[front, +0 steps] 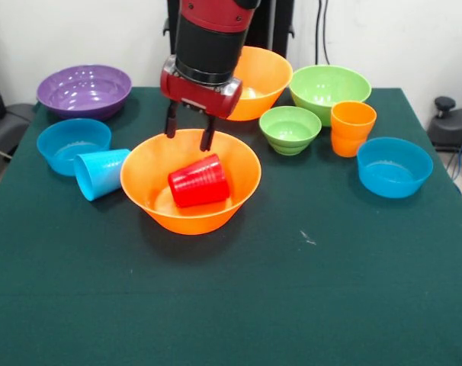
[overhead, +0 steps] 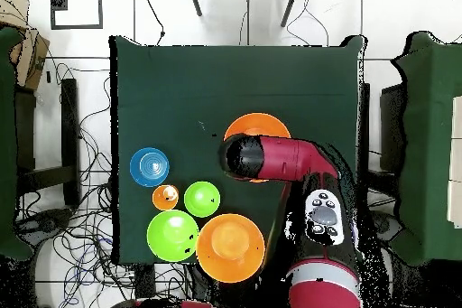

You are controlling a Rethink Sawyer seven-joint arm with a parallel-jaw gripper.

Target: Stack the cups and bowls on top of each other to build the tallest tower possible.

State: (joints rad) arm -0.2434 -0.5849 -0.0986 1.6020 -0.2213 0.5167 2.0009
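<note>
A red cup [front: 199, 181] lies on its side inside a large orange bowl [front: 151, 187] at the table's middle. My gripper [front: 189, 131] hangs just above that bowl's far rim, open and empty, a little above the red cup. A light blue cup [front: 100, 173] lies on its side against the bowl's left wall. An orange cup [front: 352, 128] stands upright at the right. In the overhead view my arm [overhead: 280, 160] covers the gripper and part of the orange bowl [overhead: 257, 126].
Around the middle bowl stand a purple bowl [front: 84, 90], a small blue bowl [front: 72, 145], a second large orange bowl [front: 261, 80], a large green bowl [front: 329, 91], a small green bowl [front: 290, 129] and another small blue bowl [front: 394, 166]. The green table [front: 292, 290] stretches toward the camera.
</note>
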